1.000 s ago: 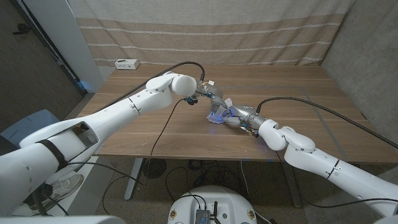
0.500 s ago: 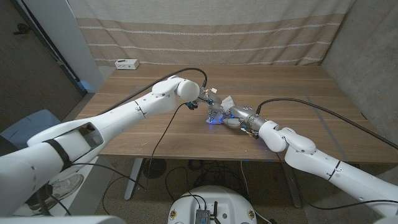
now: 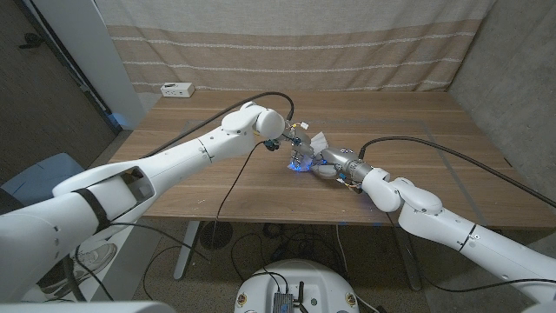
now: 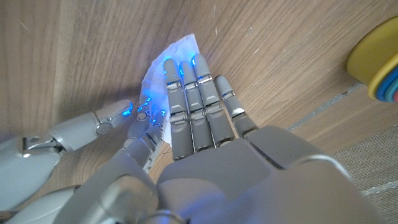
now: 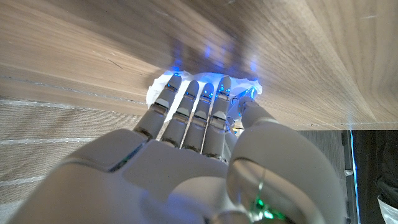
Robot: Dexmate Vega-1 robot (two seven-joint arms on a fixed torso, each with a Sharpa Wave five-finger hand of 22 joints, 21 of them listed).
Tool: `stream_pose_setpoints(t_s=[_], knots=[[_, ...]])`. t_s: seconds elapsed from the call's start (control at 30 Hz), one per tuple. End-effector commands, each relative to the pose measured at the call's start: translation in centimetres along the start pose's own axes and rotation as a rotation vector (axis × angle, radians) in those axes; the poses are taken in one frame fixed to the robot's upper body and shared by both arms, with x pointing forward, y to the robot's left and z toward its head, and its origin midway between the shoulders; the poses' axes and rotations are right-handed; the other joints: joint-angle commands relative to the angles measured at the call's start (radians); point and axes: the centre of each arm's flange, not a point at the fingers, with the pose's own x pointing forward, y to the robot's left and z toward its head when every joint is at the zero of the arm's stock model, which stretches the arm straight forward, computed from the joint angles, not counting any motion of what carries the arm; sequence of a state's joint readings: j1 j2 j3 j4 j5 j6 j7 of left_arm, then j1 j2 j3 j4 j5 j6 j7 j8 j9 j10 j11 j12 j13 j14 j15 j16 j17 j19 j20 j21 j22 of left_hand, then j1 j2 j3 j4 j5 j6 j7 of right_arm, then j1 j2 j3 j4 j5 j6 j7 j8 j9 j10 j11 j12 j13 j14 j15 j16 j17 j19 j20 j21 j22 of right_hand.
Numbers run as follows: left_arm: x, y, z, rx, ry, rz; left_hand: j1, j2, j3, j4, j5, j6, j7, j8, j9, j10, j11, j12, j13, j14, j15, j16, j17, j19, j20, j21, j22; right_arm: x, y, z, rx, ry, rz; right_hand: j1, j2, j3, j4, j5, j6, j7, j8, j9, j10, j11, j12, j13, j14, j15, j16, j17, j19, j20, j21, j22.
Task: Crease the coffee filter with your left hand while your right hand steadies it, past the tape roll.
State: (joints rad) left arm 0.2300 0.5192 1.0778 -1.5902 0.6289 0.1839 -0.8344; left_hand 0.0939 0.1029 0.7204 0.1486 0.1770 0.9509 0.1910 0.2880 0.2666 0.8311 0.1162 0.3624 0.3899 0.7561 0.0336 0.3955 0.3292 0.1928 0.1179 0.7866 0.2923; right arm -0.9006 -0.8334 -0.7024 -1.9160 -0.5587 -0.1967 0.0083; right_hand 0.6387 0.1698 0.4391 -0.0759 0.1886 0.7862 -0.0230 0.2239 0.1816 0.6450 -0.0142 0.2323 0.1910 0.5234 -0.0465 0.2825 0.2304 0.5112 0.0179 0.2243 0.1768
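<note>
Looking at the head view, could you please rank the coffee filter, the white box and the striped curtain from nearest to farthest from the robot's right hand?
1. The coffee filter, right under the right hand at mid-table, with the left hand on it too.
2. The white box, at the table's far left corner.
3. The striped curtain, behind the table's far edge.

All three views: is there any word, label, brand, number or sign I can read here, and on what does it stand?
None can be read.
The small white box at the wooden table's far left edge bears dark marks too small to read.
The yellow tape roll shows no print.
</note>
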Motion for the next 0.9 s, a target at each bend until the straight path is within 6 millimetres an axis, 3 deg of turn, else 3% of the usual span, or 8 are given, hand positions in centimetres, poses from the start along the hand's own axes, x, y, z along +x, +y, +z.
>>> stream_pose_setpoints(t_s=[0.03, 0.2, 0.33, 0.57, 0.9], knots=[[-0.4, 0.5, -0.5, -0.134, -0.142, 0.058, -0.015, 0.056, -0.015, -0.004, -0.001, 0.052, 0.014, 0.024, 0.018, 0.057, 0.014, 0.022, 0.008, 0.019, 0.033, -0.012, -0.049, 0.000, 0.009, 0.001, -0.009, 0.3, 0.0, -0.4, 0.001, 0.006, 0.008, 0.015, 0.002, 0.004, -0.008, -0.003, 0.003, -0.005, -0.005, 0.001, 0.004, 0.005, -0.002, 0.000, -0.001, -0.053, 0.000, 0.003, 0.008, -0.001, 0.003, 0.003], [-2.6, 2.0, -1.3, -0.315, -0.347, 0.188, 0.015, 0.063, -0.024, -0.046, 0.001, 0.080, 0.015, 0.051, 0.053, 0.109, 0.018, 0.059, 0.038, 0.056, 0.040, 0.047, 0.005, 0.002, 0.019, 0.008, -0.022, 0.7, 0.1, -0.5, 0.002, 0.006, 0.017, 0.016, 0.002, 0.003, -0.010, -0.004, 0.004, -0.005, -0.007, 0.001, 0.006, 0.006, -0.004, 0.001, -0.001, -0.054, 0.001, 0.005, 0.009, -0.002, 0.002, 0.003], [-4.0, 3.1, -1.8, -0.466, -0.497, 0.193, 0.031, 0.060, -0.032, -0.066, 0.002, 0.073, 0.010, 0.059, 0.074, 0.095, 0.013, 0.065, 0.057, 0.049, 0.037, 0.071, 0.036, -0.004, 0.023, 0.009, -0.028, 0.9, 0.1, -0.5, 0.003, 0.005, 0.020, 0.019, 0.003, 0.004, -0.013, -0.004, 0.005, -0.005, -0.008, 0.001, 0.007, 0.007, -0.005, 0.001, 0.000, -0.054, 0.002, 0.005, 0.010, -0.003, 0.002, 0.003], [-4.4, 3.9, -2.9, -0.699, -0.712, 0.129, 0.026, 0.036, -0.047, -0.070, 0.000, 0.038, 0.016, 0.054, 0.095, 0.056, 0.031, 0.061, 0.078, 0.002, 0.057, 0.060, 0.048, -0.044, 0.036, -0.003, -0.036, 1.2, 0.0, -0.4, 0.005, 0.006, 0.024, 0.023, 0.005, 0.007, -0.017, -0.003, 0.008, -0.006, -0.009, 0.001, 0.007, 0.004, -0.006, 0.001, -0.001, -0.054, 0.002, 0.006, 0.010, -0.004, 0.002, 0.003], [-5.9, 4.4, -3.7, -0.737, -0.780, 0.202, 0.024, 0.024, -0.054, -0.076, -0.001, 0.042, 0.019, 0.059, 0.110, 0.060, 0.032, 0.071, 0.091, 0.010, 0.061, 0.066, 0.050, -0.026, 0.043, 0.006, -0.040, 1.3, -0.2, -0.4, 0.011, 0.007, 0.025, 0.028, 0.011, 0.010, -0.021, -0.003, 0.005, -0.009, -0.013, 0.001, 0.005, 0.001, -0.011, 0.001, -0.005, -0.054, 0.003, 0.010, 0.010, -0.004, 0.000, 0.003]])
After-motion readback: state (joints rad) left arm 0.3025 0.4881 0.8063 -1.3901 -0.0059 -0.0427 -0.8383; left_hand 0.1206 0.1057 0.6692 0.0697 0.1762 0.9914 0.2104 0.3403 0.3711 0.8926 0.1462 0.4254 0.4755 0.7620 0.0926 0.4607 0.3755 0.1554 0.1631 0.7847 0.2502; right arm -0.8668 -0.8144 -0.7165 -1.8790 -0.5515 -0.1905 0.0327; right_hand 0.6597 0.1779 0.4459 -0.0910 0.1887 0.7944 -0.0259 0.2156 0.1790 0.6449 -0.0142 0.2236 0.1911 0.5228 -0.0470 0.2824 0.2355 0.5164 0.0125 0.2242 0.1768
